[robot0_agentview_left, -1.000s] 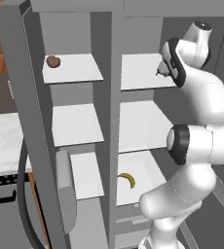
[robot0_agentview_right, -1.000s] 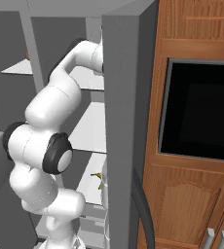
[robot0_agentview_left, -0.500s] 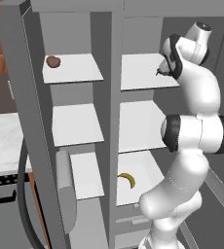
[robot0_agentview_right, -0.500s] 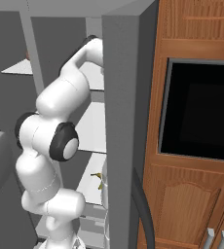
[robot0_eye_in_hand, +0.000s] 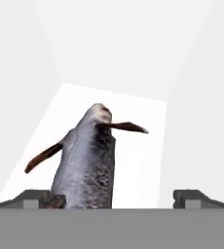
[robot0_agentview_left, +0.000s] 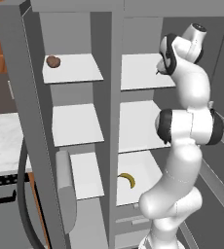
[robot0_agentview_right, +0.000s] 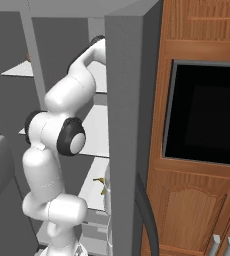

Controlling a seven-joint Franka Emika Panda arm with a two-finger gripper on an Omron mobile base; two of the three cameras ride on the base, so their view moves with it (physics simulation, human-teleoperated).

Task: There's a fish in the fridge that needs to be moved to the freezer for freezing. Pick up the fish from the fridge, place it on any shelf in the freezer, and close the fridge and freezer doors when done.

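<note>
In the hand view the fish (robot0_eye_in_hand: 87, 160), grey and speckled with thin dark fins, lies on a white shelf (robot0_eye_in_hand: 143, 146) of the fridge, very close and pointing away. My gripper (robot0_eye_in_hand: 114, 198) is open; the fish's near end sits between the fingertips (robot0_eye_in_hand: 36, 197), close to the left one. From the left base view the hand (robot0_agentview_left: 161, 65) reaches onto the top fridge shelf (robot0_agentview_left: 138, 73) in the wider right compartment. The freezer (robot0_agentview_left: 77, 124) is the narrower left compartment with small white shelves. Both doors stand open: freezer door (robot0_agentview_left: 16, 97) at left, fridge door (robot0_agentview_left: 223, 73) at right.
A round brown lump (robot0_agentview_left: 53, 62) rests on the top freezer shelf. A yellow banana (robot0_agentview_left: 127, 180) lies on the lowest fridge shelf, also visible as the banana (robot0_agentview_right: 101, 182) from the right. Wooden cabinets with a black oven window (robot0_agentview_right: 207, 115) stand right of the unit.
The arm's elbow has swung upright and the hand has pushed further over the top fridge shelf. The gripper stayed open.
</note>
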